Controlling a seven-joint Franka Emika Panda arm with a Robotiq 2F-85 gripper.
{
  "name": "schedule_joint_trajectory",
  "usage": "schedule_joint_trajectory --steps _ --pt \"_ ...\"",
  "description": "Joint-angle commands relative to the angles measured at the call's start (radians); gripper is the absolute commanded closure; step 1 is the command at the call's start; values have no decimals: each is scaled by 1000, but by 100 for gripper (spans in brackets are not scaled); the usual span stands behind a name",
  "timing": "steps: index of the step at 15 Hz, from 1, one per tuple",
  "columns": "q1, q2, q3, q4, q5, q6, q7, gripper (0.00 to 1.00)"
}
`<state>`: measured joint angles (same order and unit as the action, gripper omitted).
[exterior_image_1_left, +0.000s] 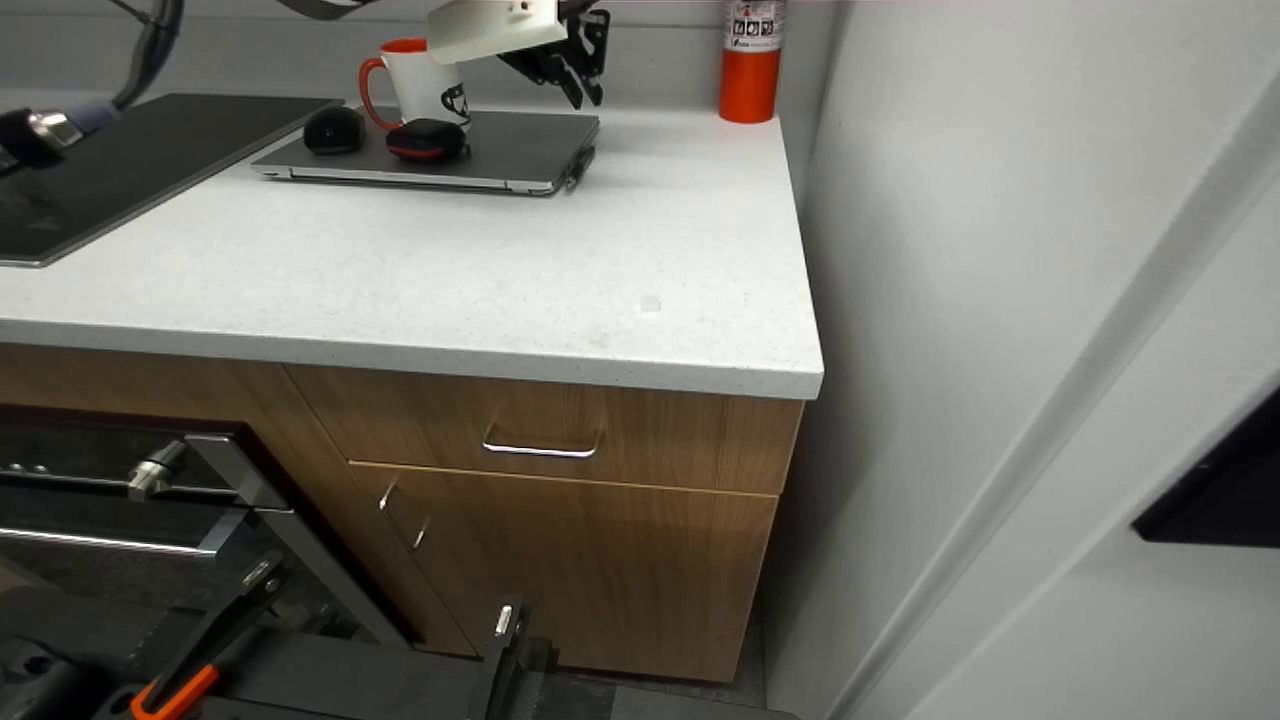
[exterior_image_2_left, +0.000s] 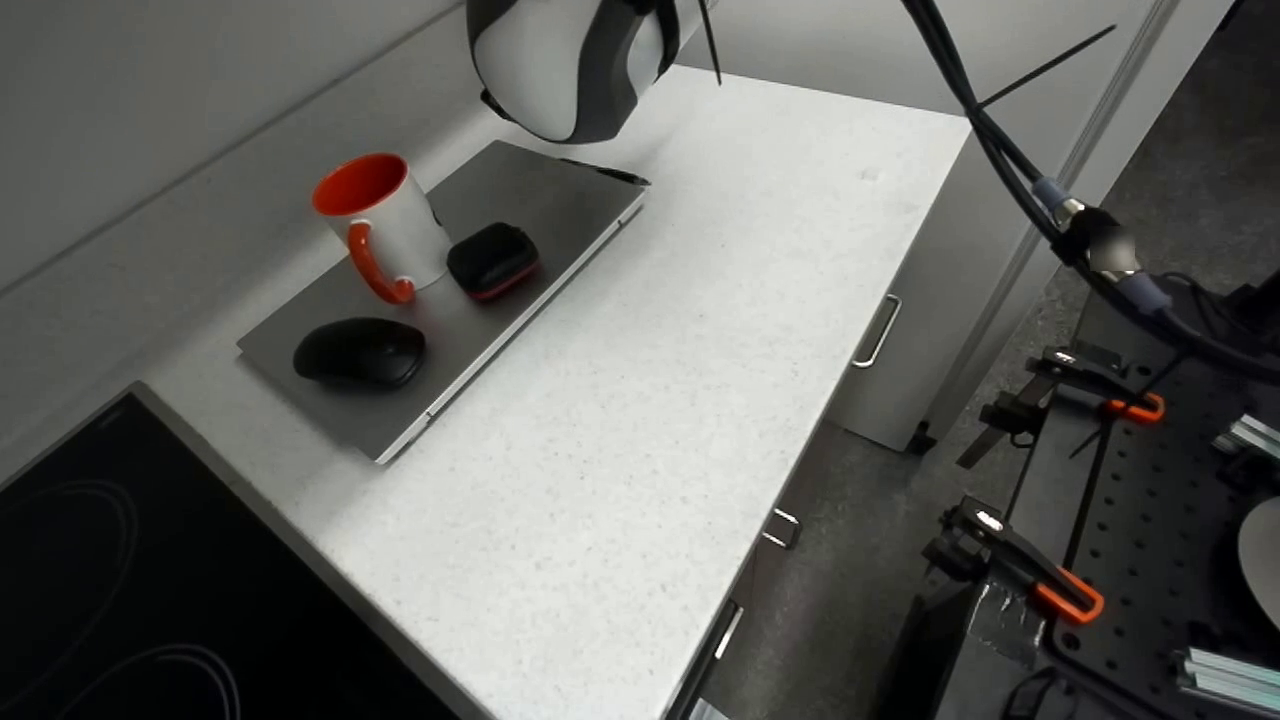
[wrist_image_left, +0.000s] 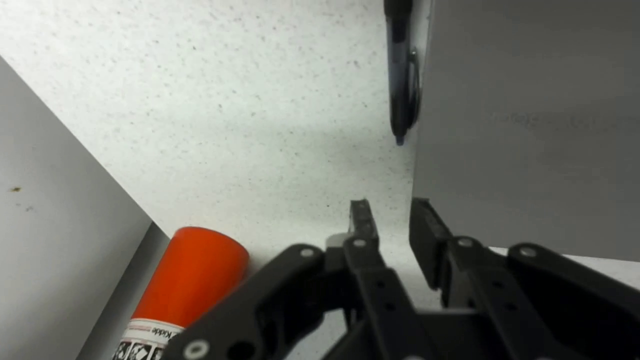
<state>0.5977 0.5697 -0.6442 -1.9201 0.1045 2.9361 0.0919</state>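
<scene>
The pen lies on the counter, just beside a short edge of the laptop; whether they touch I cannot tell. My gripper hangs above the counter near a corner of the laptop, apart from the pen. My fingers stand slightly spread, with a narrow gap between them through which the counter shows. On the closed laptop stands the mug, upright, its orange inner wall in view, its bottom hidden. Just beside it lies the case, closed, its contents hidden, and near both the mouse. The extinguisher stands on the counter, well apart from the mug. Past the laptop's other short edge is the hob
</scene>
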Motion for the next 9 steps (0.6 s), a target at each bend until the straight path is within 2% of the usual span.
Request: schedule_joint_trajectory --steps 1,6,9 --pt "-100 -21 87 39 -101 -27 122 42" --pt "-184 -26 163 73 -154 -31 199 2" --pt "-243 -32 232 91 -143 -39 197 0"
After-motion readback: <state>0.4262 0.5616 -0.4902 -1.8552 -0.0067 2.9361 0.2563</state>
